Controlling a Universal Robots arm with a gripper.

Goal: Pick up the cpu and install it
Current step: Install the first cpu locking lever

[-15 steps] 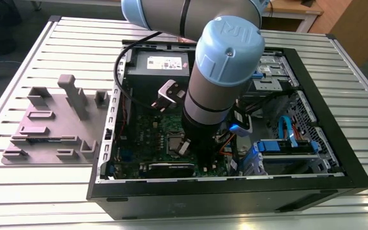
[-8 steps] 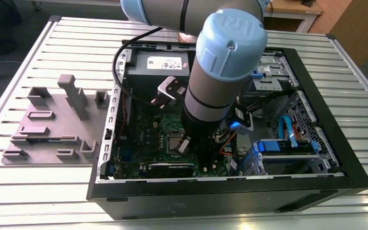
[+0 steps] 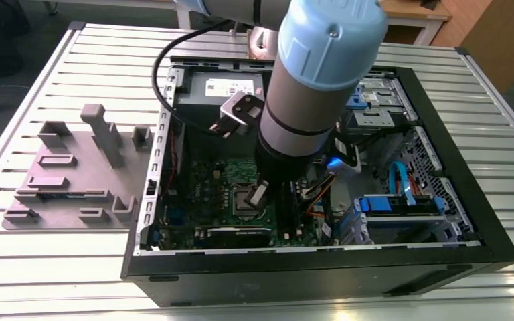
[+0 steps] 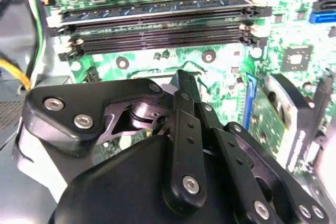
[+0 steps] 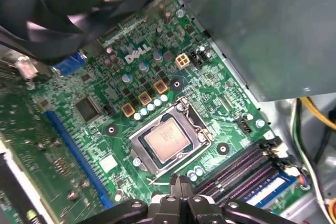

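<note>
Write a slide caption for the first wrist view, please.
CPU seated in its socket on the motherboard, with the shut pincer just beside it.

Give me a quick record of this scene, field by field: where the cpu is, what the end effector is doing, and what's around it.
cpu: lying flat inside the socket on the motherboard
socket frame: open, cpu top uncovered
end effector: shut, holding nothing, above the board beside the socket in the first wrist view
memory slots: next to the socket, on the end effector's side
case: open, lying on a slatted table
grey fixture: on the table, at the exterior view's left of the case
</note>
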